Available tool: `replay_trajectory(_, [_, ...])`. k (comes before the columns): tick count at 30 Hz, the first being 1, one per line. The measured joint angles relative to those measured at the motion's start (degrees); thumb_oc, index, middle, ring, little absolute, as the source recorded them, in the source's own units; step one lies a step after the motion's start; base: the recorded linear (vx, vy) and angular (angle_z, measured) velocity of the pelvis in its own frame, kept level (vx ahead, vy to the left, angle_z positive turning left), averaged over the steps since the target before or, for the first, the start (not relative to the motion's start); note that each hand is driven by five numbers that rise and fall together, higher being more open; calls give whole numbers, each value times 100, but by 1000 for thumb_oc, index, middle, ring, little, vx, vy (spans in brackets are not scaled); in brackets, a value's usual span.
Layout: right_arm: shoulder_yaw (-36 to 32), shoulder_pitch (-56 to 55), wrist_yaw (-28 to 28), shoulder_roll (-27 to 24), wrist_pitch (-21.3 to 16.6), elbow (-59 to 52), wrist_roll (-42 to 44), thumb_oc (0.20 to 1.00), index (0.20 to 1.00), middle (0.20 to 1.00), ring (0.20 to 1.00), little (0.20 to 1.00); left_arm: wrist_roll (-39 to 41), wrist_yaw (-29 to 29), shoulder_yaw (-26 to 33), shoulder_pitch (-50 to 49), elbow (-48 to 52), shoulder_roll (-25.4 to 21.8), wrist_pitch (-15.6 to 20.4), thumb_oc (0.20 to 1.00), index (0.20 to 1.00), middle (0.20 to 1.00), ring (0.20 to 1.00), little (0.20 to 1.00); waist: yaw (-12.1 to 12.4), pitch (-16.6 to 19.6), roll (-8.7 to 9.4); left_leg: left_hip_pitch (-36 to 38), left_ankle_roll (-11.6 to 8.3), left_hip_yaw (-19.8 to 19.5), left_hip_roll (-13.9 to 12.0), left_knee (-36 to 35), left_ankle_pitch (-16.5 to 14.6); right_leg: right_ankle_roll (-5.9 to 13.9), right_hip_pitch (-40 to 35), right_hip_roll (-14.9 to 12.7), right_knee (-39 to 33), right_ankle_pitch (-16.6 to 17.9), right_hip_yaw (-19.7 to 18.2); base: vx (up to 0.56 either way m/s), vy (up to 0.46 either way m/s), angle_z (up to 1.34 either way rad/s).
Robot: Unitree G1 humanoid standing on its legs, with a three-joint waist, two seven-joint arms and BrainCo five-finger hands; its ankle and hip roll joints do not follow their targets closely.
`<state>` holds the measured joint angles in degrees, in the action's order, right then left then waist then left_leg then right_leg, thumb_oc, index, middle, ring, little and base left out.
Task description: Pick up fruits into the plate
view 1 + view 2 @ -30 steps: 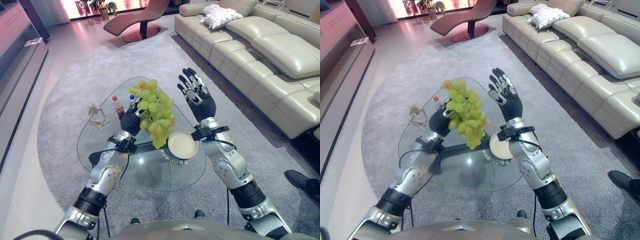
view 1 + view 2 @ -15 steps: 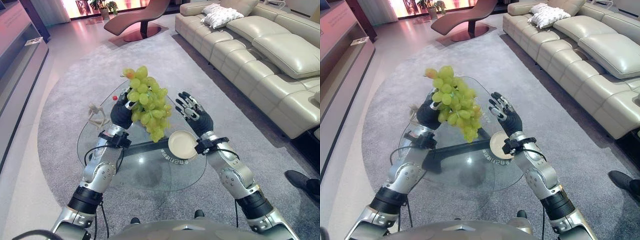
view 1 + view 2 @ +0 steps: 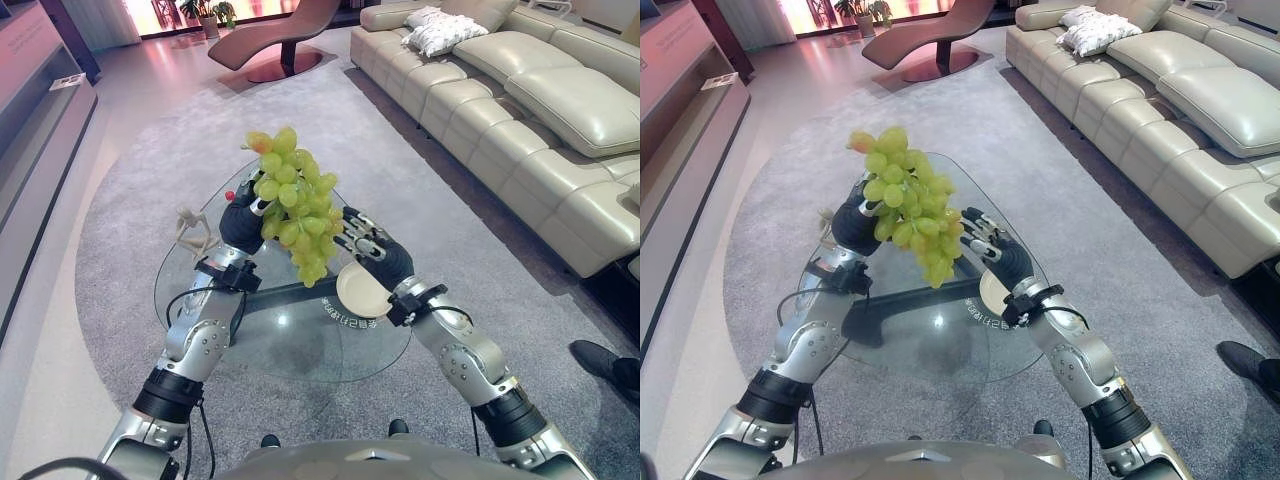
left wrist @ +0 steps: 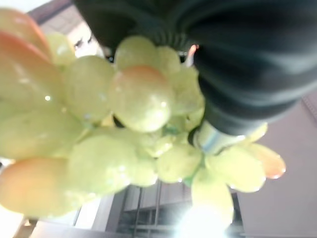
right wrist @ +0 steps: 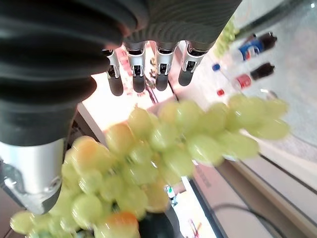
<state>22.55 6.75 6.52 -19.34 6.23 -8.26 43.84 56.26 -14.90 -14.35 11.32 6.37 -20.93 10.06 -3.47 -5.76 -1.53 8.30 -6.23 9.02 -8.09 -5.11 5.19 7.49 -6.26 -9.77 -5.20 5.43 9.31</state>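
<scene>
Grapes (image 3: pixel 293 205) in left hand (image 3: pixel 240 226)

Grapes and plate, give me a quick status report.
Left hand shut on grape bunch, held up above the glass table. Right hand open beside the bunch, over the plate. Plate bare, nothing blocking.
</scene>
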Motion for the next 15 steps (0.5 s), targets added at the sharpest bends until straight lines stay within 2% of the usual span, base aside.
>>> replay_trajectory(6, [122,172,-29,43,-6,-2,-79,1000,1000,1000,1000,1000,-1,-27,-262,21,-2,62,-269,200,200,200,200,200,6,1,1,6,-13,4,0,1,8,-1,-1,3,0,1,-6,0,0,0])
replay_trajectory(15, [387,289,-124,25,-1,-2,-120,1000,1000,1000,1000,1000,-1,-35,-370,42,-28,220,-484,200,200,200,200,200,13,1,1,24,-12,22,-1,1,7,-2,1,10,0,2,-45,0,0,0])
